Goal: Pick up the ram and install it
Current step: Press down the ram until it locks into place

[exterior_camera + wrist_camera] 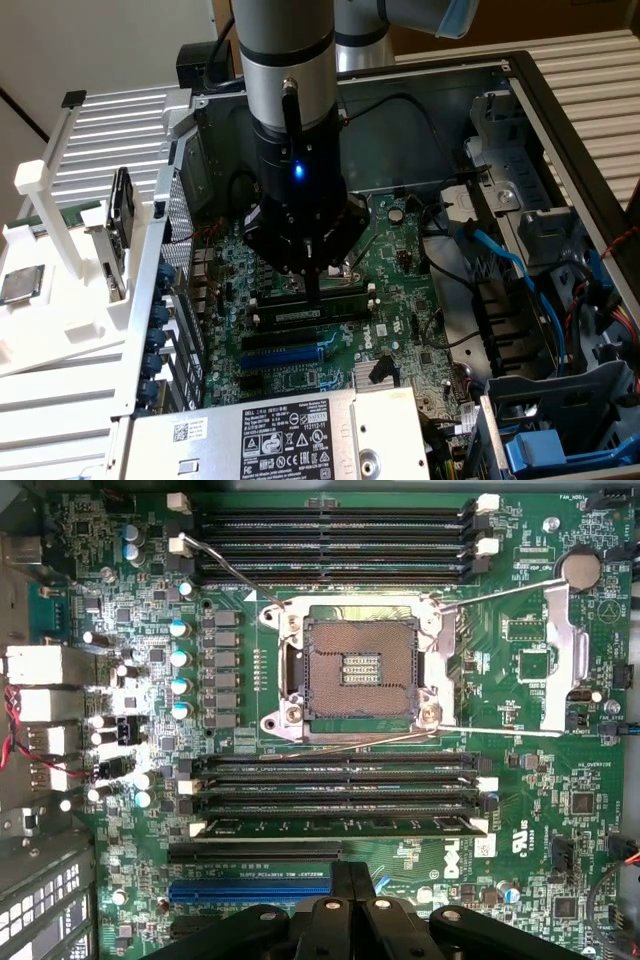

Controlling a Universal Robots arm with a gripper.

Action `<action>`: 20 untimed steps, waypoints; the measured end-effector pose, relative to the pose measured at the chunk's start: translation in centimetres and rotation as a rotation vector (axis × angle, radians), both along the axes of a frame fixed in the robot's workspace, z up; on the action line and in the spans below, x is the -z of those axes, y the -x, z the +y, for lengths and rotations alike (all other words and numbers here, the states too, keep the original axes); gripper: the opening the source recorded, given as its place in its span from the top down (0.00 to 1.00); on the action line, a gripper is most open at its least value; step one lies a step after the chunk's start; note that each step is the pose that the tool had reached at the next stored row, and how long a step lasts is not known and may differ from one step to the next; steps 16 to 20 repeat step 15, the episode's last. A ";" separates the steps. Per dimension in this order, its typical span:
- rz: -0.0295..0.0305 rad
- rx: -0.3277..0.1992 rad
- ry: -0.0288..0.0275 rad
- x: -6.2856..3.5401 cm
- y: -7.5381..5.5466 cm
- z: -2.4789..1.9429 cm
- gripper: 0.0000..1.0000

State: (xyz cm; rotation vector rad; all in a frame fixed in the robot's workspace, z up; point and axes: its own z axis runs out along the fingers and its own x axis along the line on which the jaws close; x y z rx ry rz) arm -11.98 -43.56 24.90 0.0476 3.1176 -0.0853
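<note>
Gripper (352,880) closed, empty, hovering just above motherboard (520,740) near blue slot (255,890). Ram (335,826) seated flat in slot of bank below open processor socket (360,668), latches at ends.

We look straight down on green motherboard (500,680). Open CPU socket (360,668) at centre, silver retention frame around it, latch levers swung out. Bank of black memory slots (330,535) on one side of socket, second bank (335,785) on other. In that second bank, slot farthest from socket carries ram (335,825), lying flat in line, white clips at both ends. Beside it, black expansion slot, then blue one (250,890). Our gripper (345,880) hangs over these slots, fingers pressed together, holding nothing. Coin cell (580,570) near board corner. Row of capacitors (180,655) beside socket.
</note>
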 end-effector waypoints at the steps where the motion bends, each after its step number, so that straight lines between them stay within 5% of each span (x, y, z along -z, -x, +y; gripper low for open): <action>1: 0.0000 0.000 0.0000 0.00 0.0 0.00 0.89; 20: 0.0000 0.047 -0.0001 0.00 0.0 0.00 0.89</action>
